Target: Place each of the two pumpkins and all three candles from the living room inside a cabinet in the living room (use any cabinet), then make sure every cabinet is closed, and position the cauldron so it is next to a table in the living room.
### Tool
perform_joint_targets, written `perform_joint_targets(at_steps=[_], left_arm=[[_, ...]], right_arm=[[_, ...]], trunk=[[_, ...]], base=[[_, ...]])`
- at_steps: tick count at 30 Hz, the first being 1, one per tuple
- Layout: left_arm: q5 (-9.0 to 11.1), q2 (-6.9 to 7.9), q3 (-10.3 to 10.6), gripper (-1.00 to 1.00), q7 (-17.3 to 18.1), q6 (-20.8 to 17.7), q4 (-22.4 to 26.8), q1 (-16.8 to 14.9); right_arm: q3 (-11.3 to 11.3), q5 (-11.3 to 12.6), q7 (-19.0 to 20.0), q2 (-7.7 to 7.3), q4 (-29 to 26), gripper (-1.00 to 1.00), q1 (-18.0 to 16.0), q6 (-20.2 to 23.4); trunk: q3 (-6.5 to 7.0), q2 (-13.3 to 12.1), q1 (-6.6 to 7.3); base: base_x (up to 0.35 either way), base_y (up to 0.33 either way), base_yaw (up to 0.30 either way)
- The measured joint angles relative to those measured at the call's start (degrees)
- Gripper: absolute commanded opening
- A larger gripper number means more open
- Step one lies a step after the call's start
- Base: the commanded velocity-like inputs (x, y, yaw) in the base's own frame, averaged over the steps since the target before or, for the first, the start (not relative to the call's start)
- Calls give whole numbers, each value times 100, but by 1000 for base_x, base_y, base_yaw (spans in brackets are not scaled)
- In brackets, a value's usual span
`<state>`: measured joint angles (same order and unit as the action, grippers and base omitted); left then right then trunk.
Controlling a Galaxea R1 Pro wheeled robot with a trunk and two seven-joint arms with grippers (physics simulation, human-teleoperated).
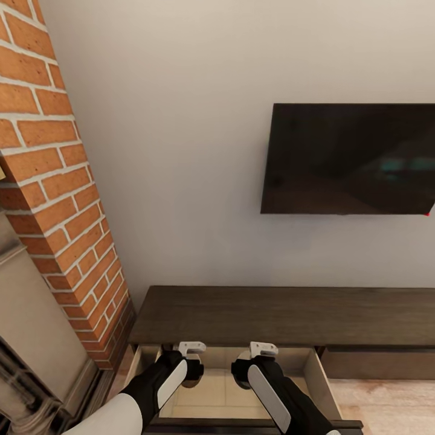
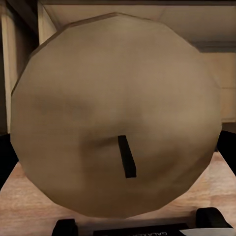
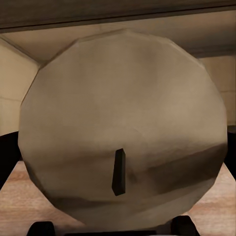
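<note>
Two claws, left claw (image 1: 194, 362) and right claw (image 1: 246, 364), hang over the cabinet's (image 1: 284, 314) open drawer (image 1: 316, 377) in our head view, flanked by its side walls, brick column (image 1: 60, 199) leftward. Left wrist view: a candle (image 2: 115, 118), wick toward us, gripped between dark fingertips (image 2: 212, 219). Right wrist view: another candle (image 3: 123, 128) likewise clamped, drawer wall behind.

Place: a living room in a home.
Wall: plain pale wall (image 1: 181, 151) carrying a flat dark television (image 1: 349, 158).
Fireplace side: red brick column (image 1: 57, 181) with a pale mantel (image 1: 30, 314) beside it.
Furniture: long low dark-brown cabinet (image 1: 284, 315) under the television, one drawer (image 1: 314, 377) pulled open.
Floor: light wood boards (image 1: 386, 408).
</note>
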<state>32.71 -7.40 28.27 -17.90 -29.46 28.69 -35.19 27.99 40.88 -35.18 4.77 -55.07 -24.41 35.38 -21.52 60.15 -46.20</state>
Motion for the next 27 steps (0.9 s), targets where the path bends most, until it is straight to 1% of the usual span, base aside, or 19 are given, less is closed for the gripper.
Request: perform_joint_targets(at_steps=[3,9,11,13,15,27], left_arm=[[-7,-2,-2,-100,-5,-2,3,0],[-15,21,-9,-100,-32,2,3,0],[-24,22,-11,-100,-165,1,3,0],[-22,13,-17,-100,-399,-1,7,0],[6,2,-20,-100,-509,5,14,0],[17,-4,-30,-100,-579,8,30,0]], right_arm=[[0,8,-1,5,9,-100,-4,0],[0,5,-13,100,66,-100,-5,-3],[0,4,-17,108,71,-100,-5,-4],[0,0,-19,112,74,-100,-5,-6],[0,-1,-20,114,73,-100,-5,-7],[0,5,-20,114,73,-100,-5,-7]], trunk=[[-54,120,-66],[-162,361,-198],[-198,441,-242],[-234,522,-286],[-270,602,-330],[-485,1084,-593]], base=[[0,0,0],[0,0,0],[0,0,0],[0,0,0],[0,0,0],[0,0,0]])
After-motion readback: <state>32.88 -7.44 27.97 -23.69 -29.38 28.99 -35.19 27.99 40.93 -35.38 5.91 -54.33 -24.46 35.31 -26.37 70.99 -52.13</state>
